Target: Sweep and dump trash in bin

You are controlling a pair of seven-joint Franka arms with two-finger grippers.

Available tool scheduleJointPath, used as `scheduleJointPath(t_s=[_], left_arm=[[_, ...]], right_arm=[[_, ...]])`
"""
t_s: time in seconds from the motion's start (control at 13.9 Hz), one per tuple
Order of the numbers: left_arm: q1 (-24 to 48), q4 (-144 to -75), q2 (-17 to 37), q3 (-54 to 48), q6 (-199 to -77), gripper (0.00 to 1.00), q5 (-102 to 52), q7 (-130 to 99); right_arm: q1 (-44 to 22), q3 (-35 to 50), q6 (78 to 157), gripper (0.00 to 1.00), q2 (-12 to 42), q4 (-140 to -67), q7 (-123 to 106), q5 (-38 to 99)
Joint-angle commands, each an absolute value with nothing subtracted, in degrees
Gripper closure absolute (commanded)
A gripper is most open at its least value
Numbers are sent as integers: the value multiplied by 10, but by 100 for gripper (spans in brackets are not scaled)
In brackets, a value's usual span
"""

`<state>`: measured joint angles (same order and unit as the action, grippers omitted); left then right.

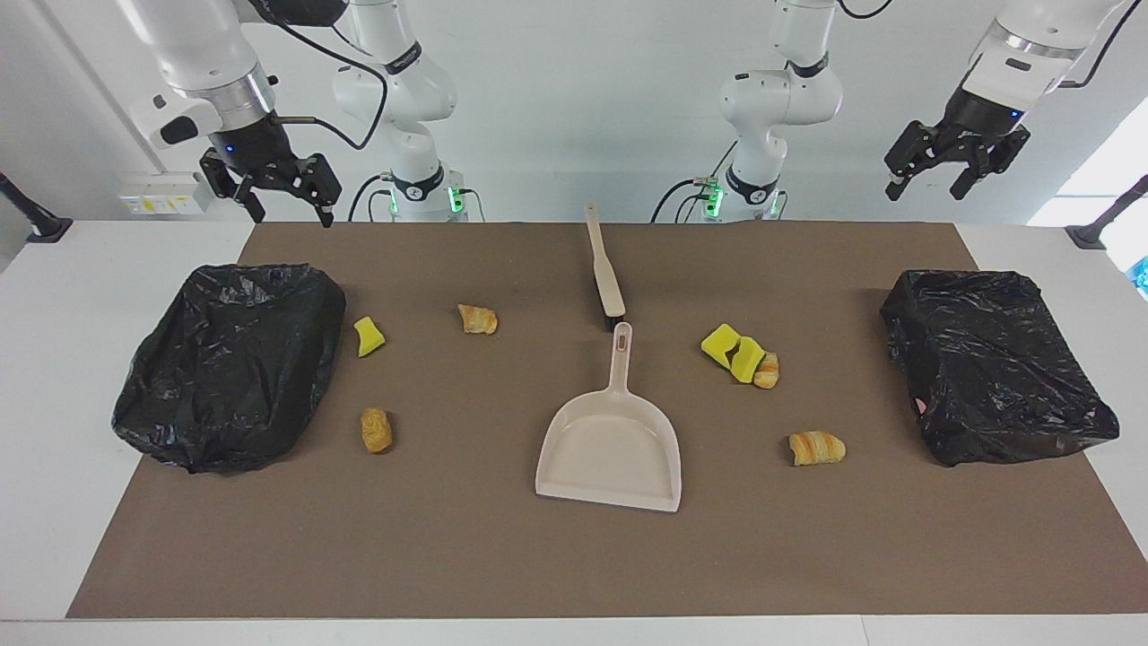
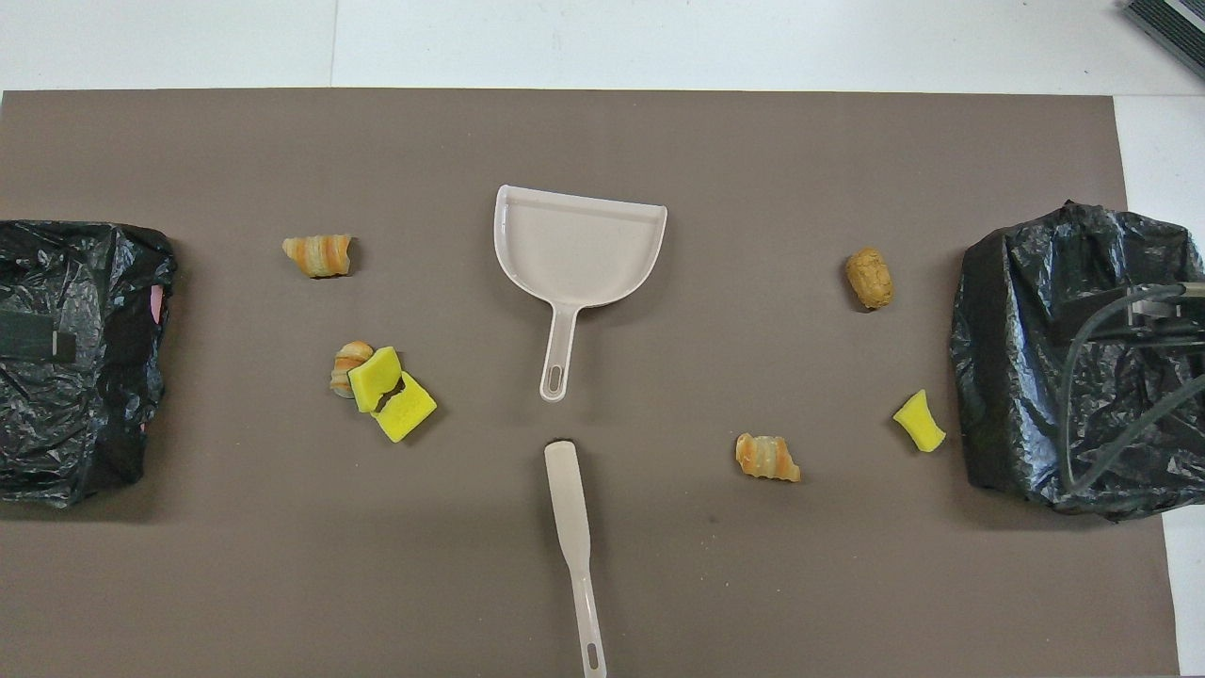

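Note:
The trash lies scattered on the brown mat. Toward the right arm's end are a yellow sponge chunk (image 1: 369,336) and two bread pieces (image 1: 477,318) (image 1: 377,430). Toward the left arm's end, two sponge chunks (image 1: 720,344) (image 1: 747,359) touch a bread piece (image 1: 767,370), and another bread piece (image 1: 816,448) lies farther out. A bin lined with a black bag stands at each end (image 1: 233,359) (image 1: 995,377). My right gripper (image 1: 291,213) hangs open and empty, high over its bin. My left gripper (image 1: 928,184) does the same at its end.
A beige dustpan (image 1: 610,449) lies mid-mat, handle toward the robots. A beige hand brush (image 1: 605,274) lies just nearer to the robots, its head by the dustpan's handle. White table (image 1: 72,359) surrounds the mat.

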<state>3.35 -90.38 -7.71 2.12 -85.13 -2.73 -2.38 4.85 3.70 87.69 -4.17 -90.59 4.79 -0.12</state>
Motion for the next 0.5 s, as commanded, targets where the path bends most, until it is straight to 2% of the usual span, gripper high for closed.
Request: scheduleJointPath(t_s=[0.0,0.43], left_arm=[[30,-924,-94,21,-863,0,-35,-15],[27,-925,-94,21,-863,0,-35,-15]], right_arm=[[51,36,866,0,-47,-900,54,7],[47,39,854,0,-53,-904,54,15]])
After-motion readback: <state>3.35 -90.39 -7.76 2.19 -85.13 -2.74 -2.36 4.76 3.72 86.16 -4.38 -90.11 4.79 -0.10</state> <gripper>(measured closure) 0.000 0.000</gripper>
